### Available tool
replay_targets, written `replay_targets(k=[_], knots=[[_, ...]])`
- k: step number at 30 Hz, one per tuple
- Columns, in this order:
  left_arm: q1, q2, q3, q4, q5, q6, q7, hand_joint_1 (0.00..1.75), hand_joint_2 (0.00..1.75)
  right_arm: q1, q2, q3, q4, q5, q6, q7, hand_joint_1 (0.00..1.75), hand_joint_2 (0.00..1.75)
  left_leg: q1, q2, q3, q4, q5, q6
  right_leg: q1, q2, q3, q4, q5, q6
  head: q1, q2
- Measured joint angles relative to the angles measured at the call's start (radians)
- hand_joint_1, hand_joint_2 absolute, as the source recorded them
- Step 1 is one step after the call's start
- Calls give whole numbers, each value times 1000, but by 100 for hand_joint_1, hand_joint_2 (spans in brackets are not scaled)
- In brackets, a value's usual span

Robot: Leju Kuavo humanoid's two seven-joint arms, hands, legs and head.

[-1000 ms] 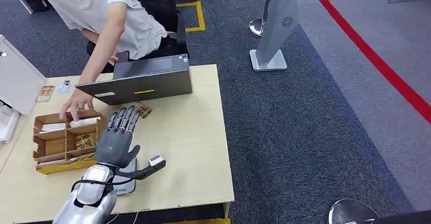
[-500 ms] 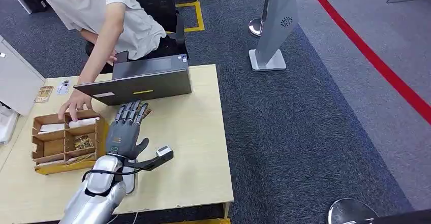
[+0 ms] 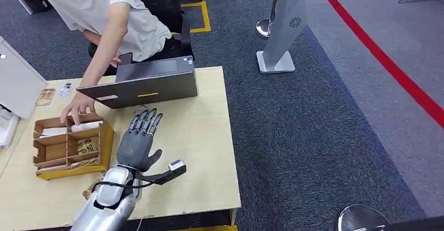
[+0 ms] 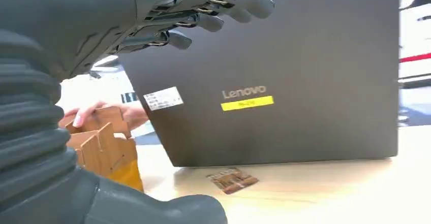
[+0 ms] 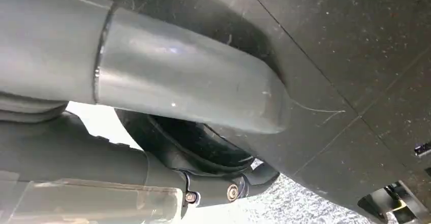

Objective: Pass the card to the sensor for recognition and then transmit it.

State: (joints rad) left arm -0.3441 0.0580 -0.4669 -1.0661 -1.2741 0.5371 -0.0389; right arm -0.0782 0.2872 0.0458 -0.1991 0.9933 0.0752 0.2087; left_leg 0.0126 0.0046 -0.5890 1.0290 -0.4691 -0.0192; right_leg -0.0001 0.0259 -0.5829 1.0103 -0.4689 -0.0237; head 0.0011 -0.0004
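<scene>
I am seeing my left hand [image 3: 137,144] hovering over the wooden table [image 3: 204,152], fingers stretched forward and spread apart, holding nothing. My right hand [image 5: 167,82] is showing up close in its wrist view as a grey thumb and casing, and I cannot tell how its fingers are lying. Just beyond the left fingertips, the card [image 4: 232,179] is lying flat on the table, right in front of the dark laptop [image 3: 141,87], whose lid is facing me. To the left, the divided cardboard box [image 3: 70,144] is sitting with cards in its compartments, and a person's hand [image 3: 77,107] is resting on its far edge. The person [image 3: 104,11] is leaning in behind the table.
</scene>
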Motion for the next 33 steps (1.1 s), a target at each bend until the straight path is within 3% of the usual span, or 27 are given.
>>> replay_targets(k=[23,33], knots=[[167,90,2,-197,33,25,0,0,175,4,0,0,0,34,5,-31,0,0,0,0,0,0,0,0,0,0,0,0,0,0,0,0],[231,101,77,-244,32,40,3,0,175,4,-2,1,0,68,15,-45,0,0,1,0,0,0,0,0,0,1,0,0,0,0,0,0]])
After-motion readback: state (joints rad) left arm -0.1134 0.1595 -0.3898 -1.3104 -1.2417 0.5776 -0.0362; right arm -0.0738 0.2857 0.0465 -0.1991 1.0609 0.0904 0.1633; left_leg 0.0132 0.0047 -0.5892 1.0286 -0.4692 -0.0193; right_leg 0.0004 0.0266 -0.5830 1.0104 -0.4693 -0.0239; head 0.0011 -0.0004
